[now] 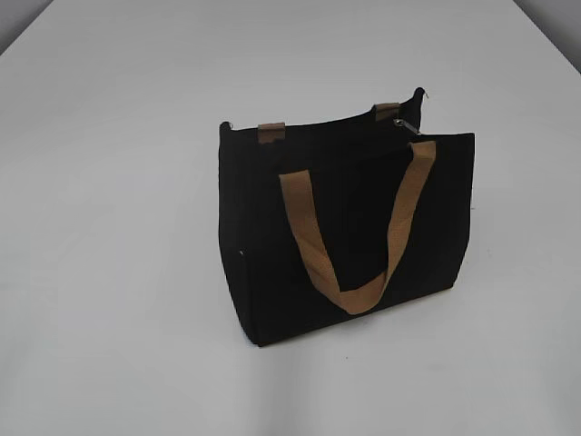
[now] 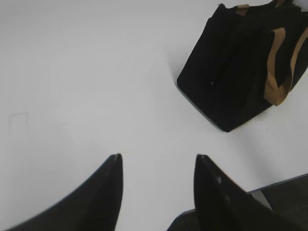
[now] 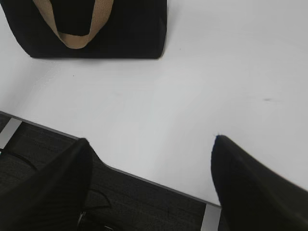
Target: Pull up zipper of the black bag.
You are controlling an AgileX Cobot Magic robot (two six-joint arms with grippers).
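The black bag [image 1: 300, 236] stands upright on the white table, with a tan strap handle [image 1: 349, 245] hanging down its near side. Its zipper runs along the top edge; a small silvery pull [image 1: 404, 124] shows near the far right end. The bag also shows in the left wrist view [image 2: 236, 67] at upper right and in the right wrist view [image 3: 96, 29] at top left. My left gripper [image 2: 159, 156] is open and empty, well short of the bag. My right gripper [image 3: 151, 139] is open and empty over the table's front edge. Neither gripper shows in the exterior view.
The white table [image 1: 118, 182] surrounds the bag. Its front edge [image 3: 144, 180] and the dark floor below show in the right wrist view. A table edge also shows in the left wrist view [image 2: 284, 180] at lower right.
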